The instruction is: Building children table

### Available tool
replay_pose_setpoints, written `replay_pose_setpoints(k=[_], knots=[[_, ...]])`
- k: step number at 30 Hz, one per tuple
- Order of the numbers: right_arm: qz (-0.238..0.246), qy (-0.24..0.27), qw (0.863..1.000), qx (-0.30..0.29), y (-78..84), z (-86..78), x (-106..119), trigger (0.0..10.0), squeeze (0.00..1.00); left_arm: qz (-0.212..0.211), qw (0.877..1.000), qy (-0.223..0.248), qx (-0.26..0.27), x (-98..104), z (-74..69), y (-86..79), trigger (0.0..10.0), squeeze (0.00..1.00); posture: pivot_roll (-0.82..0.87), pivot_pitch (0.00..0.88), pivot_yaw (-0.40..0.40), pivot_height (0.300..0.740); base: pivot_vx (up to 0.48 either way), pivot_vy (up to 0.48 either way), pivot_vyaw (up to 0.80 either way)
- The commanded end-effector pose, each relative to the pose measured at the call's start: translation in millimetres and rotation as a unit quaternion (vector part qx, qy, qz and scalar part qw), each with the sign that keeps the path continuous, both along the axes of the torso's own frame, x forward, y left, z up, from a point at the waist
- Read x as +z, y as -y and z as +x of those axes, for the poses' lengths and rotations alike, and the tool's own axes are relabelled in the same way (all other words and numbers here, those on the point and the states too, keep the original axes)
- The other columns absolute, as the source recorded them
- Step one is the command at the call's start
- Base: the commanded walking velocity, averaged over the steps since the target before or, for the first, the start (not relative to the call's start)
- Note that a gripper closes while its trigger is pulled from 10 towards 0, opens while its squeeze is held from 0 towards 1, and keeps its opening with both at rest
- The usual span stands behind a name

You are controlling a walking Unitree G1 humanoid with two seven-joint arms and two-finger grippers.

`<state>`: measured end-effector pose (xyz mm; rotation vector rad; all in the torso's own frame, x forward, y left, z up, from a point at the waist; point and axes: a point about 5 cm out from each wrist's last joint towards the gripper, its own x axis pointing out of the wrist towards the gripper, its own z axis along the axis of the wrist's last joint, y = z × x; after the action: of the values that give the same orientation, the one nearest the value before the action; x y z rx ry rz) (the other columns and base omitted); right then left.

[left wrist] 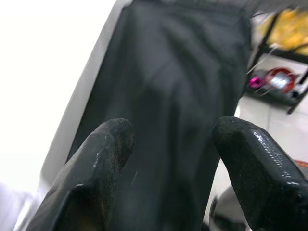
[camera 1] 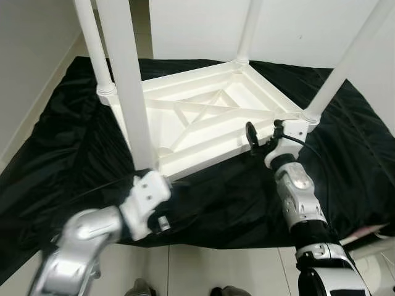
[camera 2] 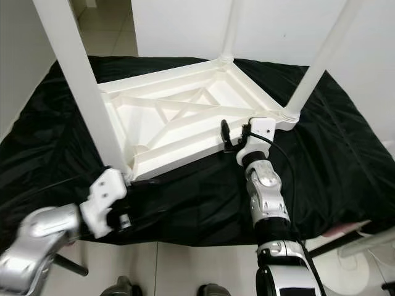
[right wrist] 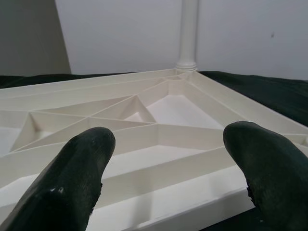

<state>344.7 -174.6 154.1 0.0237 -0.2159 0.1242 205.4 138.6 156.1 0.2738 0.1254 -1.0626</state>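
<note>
We see a black sheet (camera 1: pixel 74 135) spread over a table top, and it covers most of the frame from the left edge to the right edge. At the bottom of the frame a strip of pale tiled floor (camera 1: pixel 216 268) shows.

On the sheet, in the centre and upper part of the frame, lies the white children table (camera 1: pixel 203 117), turned upside down. Its underside faces up and shows raised ribs that cross in an X. Four white legs stand up from its corners: the near left leg (camera 1: pixel 126 80) rises tall at the upper left, a second leg (camera 1: pixel 92 43) is just behind it, the far leg (camera 1: pixel 249 31) is at the top centre, and the right leg (camera 1: pixel 345 65) leans toward the upper right corner.

The left end effector (camera 2: pixel 145 183) is at the lower left of the frame, low over the sheet beside the base of the near left leg. In its wrist view the two black fingers (left wrist: pixel 98 168) stand wide apart with only sheet between them.

The right end effector (camera 1: pixel 252 137) is at the centre right, at the near edge of the table, close to the foot of the right leg. Its fingers (right wrist: pixel 82 168) are wide apart and hold nothing; the ribbed underside lies ahead of them.
</note>
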Motion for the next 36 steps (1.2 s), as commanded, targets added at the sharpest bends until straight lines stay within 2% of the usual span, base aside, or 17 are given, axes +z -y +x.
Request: replay_pose_setpoints(k=[1, 2, 4, 8, 9, 10, 11, 12, 16, 18, 19, 20, 27, 29, 33, 34, 36], knots=[[-0.003, -0.005, 1.000, 0.004, -1.1, 2.2, -2, 10.0, 0.00, 0.016, 0.999, -0.026, -0.011, 0, -8.8, -14.8, 10.0, 0.00, 0.05, 0.020, -0.055, 0.740, 0.000, 0.000, 0.00], [-0.003, -0.005, 1.000, 0.004, -1.1, 2.2, -2, 10.0, 0.00, 0.016, 0.999, -0.026, -0.011, 0, -8.8, -14.8, 10.0, 0.00, 0.05, 0.020, -0.055, 0.740, 0.000, 0.000, 0.00], [-0.006, -0.005, 1.000, 0.008, -1.5, 2.5, -2, 10.0, 0.00, 0.041, 0.998, -0.041, 0.034, -2, -10.0, -41.7, 10.0, 0.00, 0.06, 0.024, -0.067, 0.740, 0.000, 0.000, 0.00], [-0.007, -0.006, 1.000, 0.009, -1.5, 2.5, -2, 10.0, 0.00, 0.049, 0.997, -0.045, 0.050, -1, -10.8, -51.6, 10.0, 0.00, 0.06, 0.024, -0.067, 0.740, 0.000, 0.000, 0.00], [-0.010, -0.008, 1.000, 0.012, -2.1, 2.6, -3, 10.0, 0.00, 0.080, 0.991, -0.047, 0.098, 0, -9.5, -79.2, 10.0, 0.00, 0.07, 0.028, -0.071, 0.740, 0.000, 0.000, 0.00], [-0.010, -0.008, 1.000, 0.012, -2.1, 2.6, -3, 10.0, 0.00, 0.080, 0.991, -0.047, 0.098, 0, -9.5, -79.2, 10.0, 0.00, 0.07, 0.028, -0.071, 0.740, 0.000, 0.000, 0.00], [-0.011, -0.010, 1.000, 0.015, -3.2, 2.9, -5, 10.0, 0.00, 0.101, 0.985, -0.046, 0.135, 2, -7.5, -101.2, 10.0, 0.00, 0.07, 0.028, -0.071, 0.740, 0.000, 0.000, 0.00], [-0.012, -0.010, 1.000, 0.016, -3.6, 2.4, -5, 10.0, 0.00, 0.106, 0.981, -0.045, 0.154, 3, -5.9, -109.7, 10.0, 0.00, 0.07, 0.029, -0.075, 0.740, 0.000, 0.000, 0.00], [-0.012, -0.011, 1.000, 0.017, -4.2, 1.8, -6, 10.0, 0.00, 0.109, 0.976, -0.041, 0.182, 6, -2.7, -120.5, 10.0, 0.00, 0.07, 0.028, -0.072, 0.740, 0.000, 0.000, 0.00], [-0.012, -0.013, 1.000, 0.019, -5.0, 0.1, -8, 10.0, 0.00, 0.125, 0.961, -0.028, 0.245, 7, 8.7, -141.7, 10.0, 0.00, 0.07, 0.027, -0.072, 0.740, 0.000, 0.000, 0.00], [-0.012, -0.013, 1.000, 0.019, -5.0, 0.1, -8, 10.0, 0.00, 0.125, 0.961, -0.028, 0.245, 7, 8.7, -141.7, 10.0, 0.00, 0.07, 0.027, -0.072, 0.740, 0.000, 0.000, 0.00], [-0.012, -0.016, 1.000, 0.022, -5.6, -2.0, -11, 10.0, 0.00, 0.145, 0.943, 0.006, 0.300, 12, 22.1, -154.6, 10.0, 0.00, 0.07, 0.027, -0.072, 0.740, 0.000, 0.000, 0.00], [-0.013, -0.027, 0.999, 0.026, -11.4, -11.4, -21, 10.0, 0.00, 0.120, 0.914, 0.095, 0.375, 38, 57.8, -161.7, 10.0, 0.00, 0.06, 0.028, -0.073, 0.740, 0.000, 0.000, 0.00], [-0.013, -0.027, 0.999, 0.026, -11.4, -11.4, -21, 10.0, 0.00, 0.120, 0.914, 0.095, 0.375, 38, 57.8, -161.7, 10.0, 0.00, 0.06, 0.028, -0.073, 0.740, 0.000, 0.000, 0.00], [-0.023, -0.036, 0.999, 0.005, -12.9, -16.3, -29, 10.0, 0.00, 0.083, 0.915, 0.133, 0.372, 51, 77.1, -146.6, 10.0, 0.00, 0.04, 0.032, -0.064, 0.740, 0.000, 0.000, 0.00], [-0.023, -0.041, 0.999, -0.012, -11.0, -17.8, -32, 10.0, 0.00, 0.063, 0.920, 0.149, 0.357, 56, 85.7, -133.9, 10.0, 0.00, 0.04, 0.032, -0.064, 0.740, 0.000, 0.000, 0.00], [-0.023, -0.041, 0.999, -0.012, -11.0, -17.8, -32, 10.0, 0.00, 0.063, 0.920, 0.149, 0.357, 56, 85.7, -133.9, 10.0, 0.00, 0.04, 0.032, -0.064, 0.740, 0.000, 0.000, 0.00]])
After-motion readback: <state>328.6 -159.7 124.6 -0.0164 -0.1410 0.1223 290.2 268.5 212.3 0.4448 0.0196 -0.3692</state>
